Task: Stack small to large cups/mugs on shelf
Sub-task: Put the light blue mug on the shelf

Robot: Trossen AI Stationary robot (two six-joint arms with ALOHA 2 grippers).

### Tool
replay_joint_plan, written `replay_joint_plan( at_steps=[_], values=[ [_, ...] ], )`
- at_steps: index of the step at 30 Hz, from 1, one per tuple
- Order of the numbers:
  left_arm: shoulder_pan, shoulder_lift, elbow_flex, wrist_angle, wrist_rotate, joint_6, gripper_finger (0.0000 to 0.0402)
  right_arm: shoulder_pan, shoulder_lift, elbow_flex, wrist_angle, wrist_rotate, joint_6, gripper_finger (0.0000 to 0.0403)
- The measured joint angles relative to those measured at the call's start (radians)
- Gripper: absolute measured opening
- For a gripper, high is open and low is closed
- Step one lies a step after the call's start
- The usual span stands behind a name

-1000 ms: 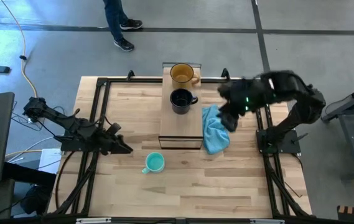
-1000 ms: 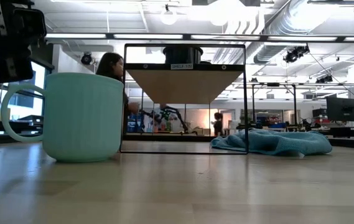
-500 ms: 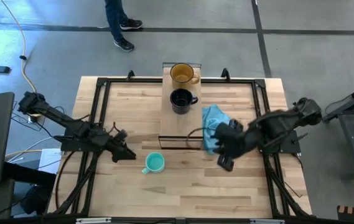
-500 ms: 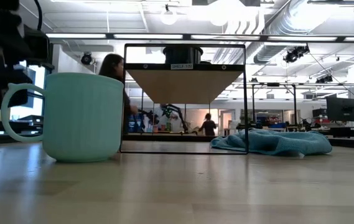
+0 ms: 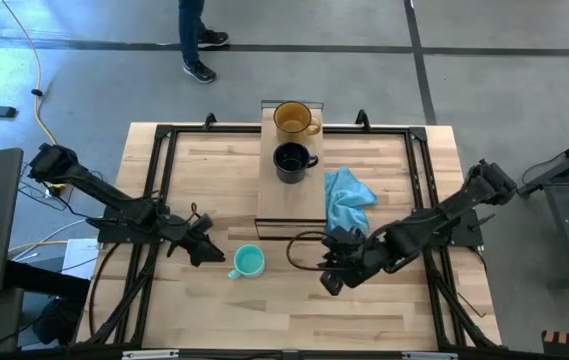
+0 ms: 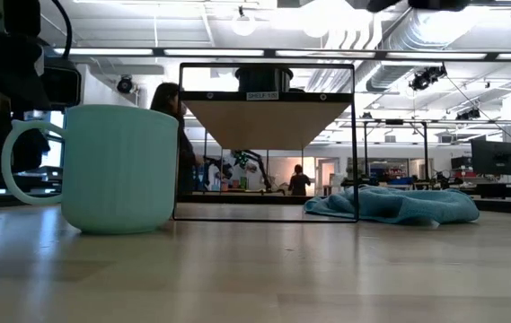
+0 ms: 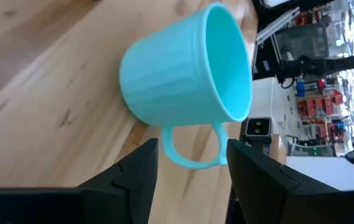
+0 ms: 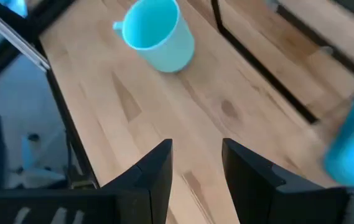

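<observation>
Three mugs: teal mug [image 5: 249,262] on table, two on shelf [image 5: 305,186].

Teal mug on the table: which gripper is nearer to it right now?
Left. The left gripper sits open just beside the teal mug, at its handle side. The right gripper, also open, is farther off on the mug's opposite side.
</observation>
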Motion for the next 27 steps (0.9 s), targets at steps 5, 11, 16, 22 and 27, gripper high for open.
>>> replay_joint_plan(
  at_steps=[5,11,16,22,27],
  values=[
    [-0.042,0.116,0.014,0.057,0.008,-0.008,0.0179,0.000,0.000,-0.118,0.231,0.042,0.019,0.0131],
    [-0.118,0.256,0.086,0.071,-0.024,0.000,0.0179,0.000,0.000,-0.151,0.310,0.074,0.018,0.0131],
    [-0.138,0.354,0.134,0.106,-0.071,0.008,0.0179,0.000,0.000,-0.151,0.318,0.082,0.005,0.0131],
    [-0.135,0.447,0.190,0.206,-0.085,0.062,0.0179,0.000,0.000,-0.151,0.327,0.083,-0.009,0.0131],
    [-0.135,0.530,0.268,0.251,-0.112,0.117,0.0179,0.000,0.000,-0.151,0.327,0.083,-0.021,0.0131]
  ],
)
